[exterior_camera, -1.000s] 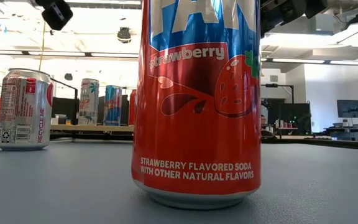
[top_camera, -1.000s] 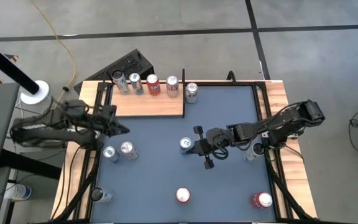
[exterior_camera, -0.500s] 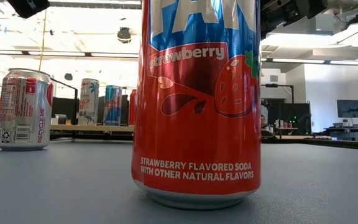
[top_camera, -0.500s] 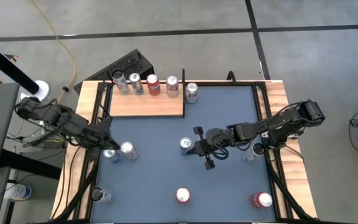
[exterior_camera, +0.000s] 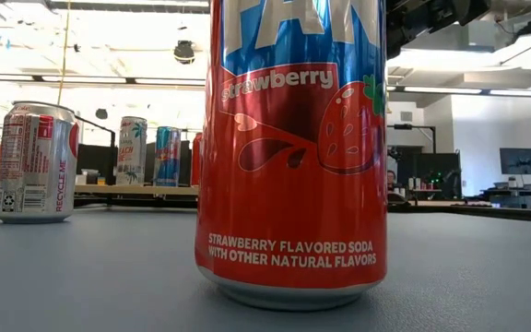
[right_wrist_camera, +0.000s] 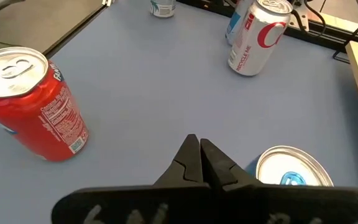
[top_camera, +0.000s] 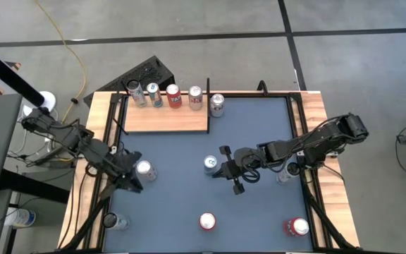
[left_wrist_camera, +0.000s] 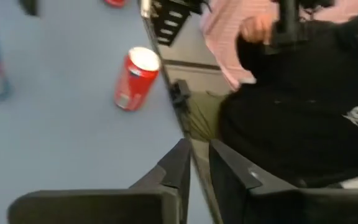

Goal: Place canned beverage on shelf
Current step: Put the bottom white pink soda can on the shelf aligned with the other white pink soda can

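On shelf [top_camera: 166, 118], 4 upright cans [top_camera: 174, 96]

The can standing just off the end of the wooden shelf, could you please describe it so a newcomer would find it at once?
Find the shelf, the light wooden board at the far left of the blue table. Four cans stand in a row along its back edge. The can you want continues that row but stands on the blue surface past the board's right end, the only one there not on wood.
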Controlling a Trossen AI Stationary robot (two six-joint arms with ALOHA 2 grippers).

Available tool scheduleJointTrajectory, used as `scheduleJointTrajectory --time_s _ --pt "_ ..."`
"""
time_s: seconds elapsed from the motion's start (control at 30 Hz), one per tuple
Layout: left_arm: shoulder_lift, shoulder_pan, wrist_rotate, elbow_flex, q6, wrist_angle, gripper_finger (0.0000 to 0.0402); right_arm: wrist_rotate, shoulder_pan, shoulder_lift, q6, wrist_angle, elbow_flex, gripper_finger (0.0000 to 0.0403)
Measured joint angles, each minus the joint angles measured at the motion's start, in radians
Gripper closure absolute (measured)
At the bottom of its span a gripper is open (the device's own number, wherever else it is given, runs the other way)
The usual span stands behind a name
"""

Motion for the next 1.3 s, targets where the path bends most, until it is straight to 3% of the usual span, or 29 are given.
scheduleJointTrajectory --time_s 0.2,0.37,0.43,0.6,0.7,0.93,1.3 --pt "0.059 -0.04 0.018 0.0 -0.159 0.0 0.0297 0.0 0.001 0.0 0.029 0.055 0.0 0.0403" --pt "0.15 -0.043 0.22 0.095 -0.313 0.019 0.0264 0.001 0.0 0.0 0.086 0.159 0.0 0.0403" --pt "0.203 -0.069 0.25 0.169 -0.347 -0.011 0.0261 0.002 0.006 0.0 0.102 0.199 0.0 0.0403" --pt "0.34 -0.228 0.164 0.361 -0.356 -0.35 0.026 0.005 0.032 0.0 0.106 0.257 0.0 0.0403" --pt "0.402 -0.34 0.088 0.407 -0.434 -0.503 0.026 0.025 0.048 0.0 0.107 0.276 0.0 0.0403" --pt "0.454 -0.474 0.022 0.411 -0.582 -0.539 0.0259 0.061 0.067 0.0 0.108 0.301 0.0 0.0403" --pt "0.454 -0.481 -0.1 0.411 -0.539 -0.677 0.0195 0.063 0.067 0.0 0.106 0.305 0.0 0.0403"
